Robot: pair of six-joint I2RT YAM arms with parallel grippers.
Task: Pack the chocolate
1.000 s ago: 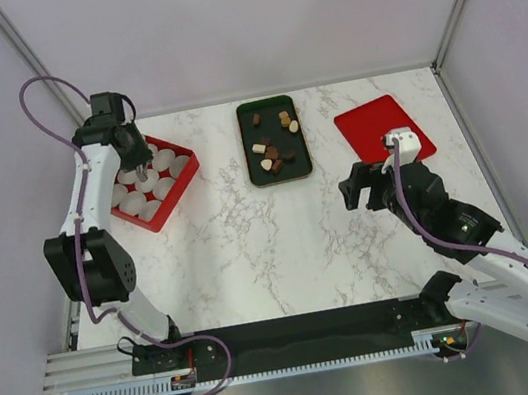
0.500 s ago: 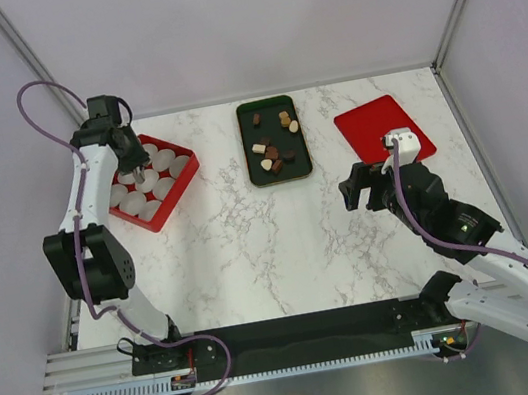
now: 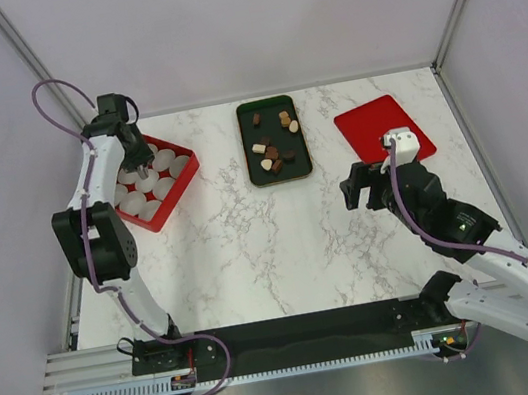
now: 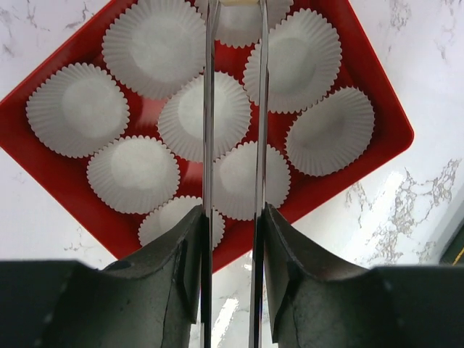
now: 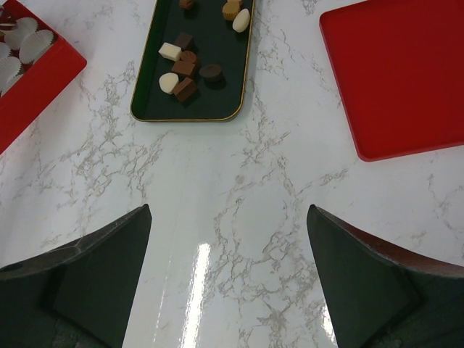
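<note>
The chocolates [image 3: 275, 145], brown, tan and cream-white, lie loose in a dark green tray [image 3: 299, 159] at the back centre; they also show in the right wrist view [image 5: 190, 65]. My left gripper [image 3: 137, 164] is shut on long metal tongs [image 4: 209, 109] and holds them over a red box [image 3: 184, 183] of white paper cups [image 4: 205, 116]. A cream sliver shows between the tong tips at the top edge of the left wrist view; I cannot tell what it is. My right gripper [image 3: 356, 187] is open and empty above bare marble, apart from the tray.
A flat red lid [image 3: 377, 128] lies at the back right, beside my right wrist; it also shows in the right wrist view [image 5: 399, 72]. The red box's corner shows there too [image 5: 29, 80]. Grey walls close in the table on three sides.
My left arm's elbow has swung a little to the right, while the tongs stay over the red box. The right arm has not moved.
</note>
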